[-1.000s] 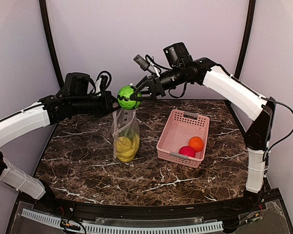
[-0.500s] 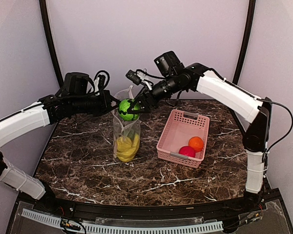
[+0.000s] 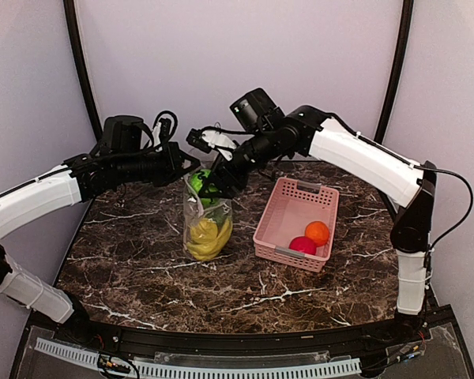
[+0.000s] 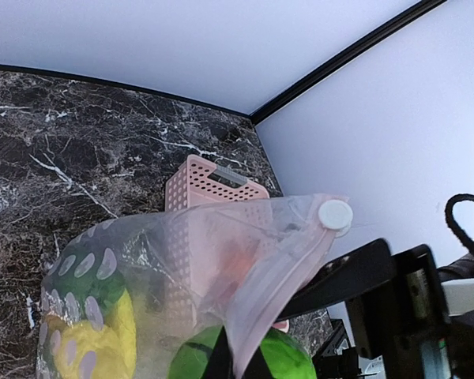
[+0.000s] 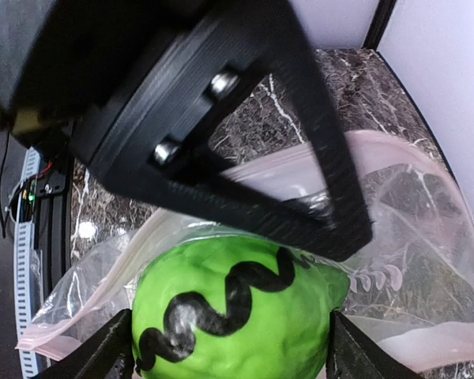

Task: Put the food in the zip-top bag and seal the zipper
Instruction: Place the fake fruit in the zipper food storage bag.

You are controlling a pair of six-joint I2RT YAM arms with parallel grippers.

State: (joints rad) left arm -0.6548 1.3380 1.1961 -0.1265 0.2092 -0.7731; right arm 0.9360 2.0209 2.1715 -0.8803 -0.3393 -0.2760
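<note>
The zip-top bag (image 3: 221,213) stands left of the basket (image 3: 288,255); inside it a watermelon (image 3: 204,183) sits above the banana (image 3: 205,237); orange (image 3: 317,232) and ball (image 3: 302,245) lie in the basket

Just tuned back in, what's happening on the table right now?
The left gripper pinches the zip-top bag by its rim, holding it upright and open. The right gripper holds a green watermelon in the bag's mouth, above yellow food inside. An orange and a red ball lie in the pink basket. The bag is not sealed yet.
</note>
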